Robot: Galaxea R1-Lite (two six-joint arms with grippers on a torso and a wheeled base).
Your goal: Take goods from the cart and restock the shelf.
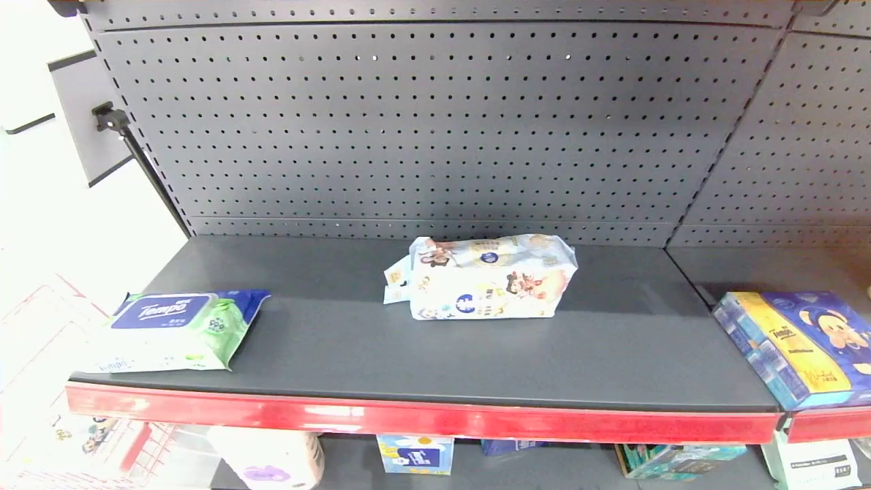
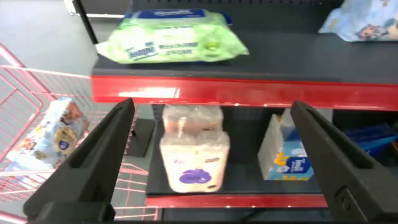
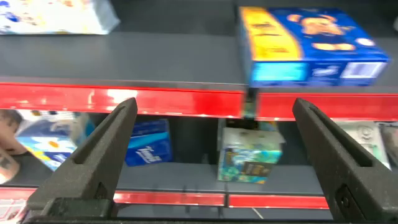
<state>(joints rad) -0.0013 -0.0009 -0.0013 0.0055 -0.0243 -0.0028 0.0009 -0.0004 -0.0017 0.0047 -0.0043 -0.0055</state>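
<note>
The dark shelf (image 1: pixel 381 354) with a red front strip holds a green wipes pack (image 1: pixel 178 330) at its left end, a white cartoon-print tissue pack (image 1: pixel 486 276) in the middle and a blue and yellow box (image 1: pixel 799 346) at the right. In the left wrist view my left gripper (image 2: pixel 212 106) is open and holds nothing, in front of the shelf's red edge, below the green wipes pack (image 2: pixel 171 38). The red wire cart (image 2: pixel 28 78) beside it holds a cartoon-print pack (image 2: pixel 53 134). My right gripper (image 3: pixel 216 102) is open and holds nothing, facing the red edge below the blue and yellow box (image 3: pixel 308 45).
A grey pegboard wall (image 1: pixel 435 129) backs the shelf. The lower shelf carries a white roll pack (image 2: pixel 194 155), a small tissue box (image 2: pixel 283 155), a blue pack (image 3: pixel 148 146) and a green patterned box (image 3: pixel 250 155). The red cart (image 1: pixel 47 381) stands at the shelf's lower left.
</note>
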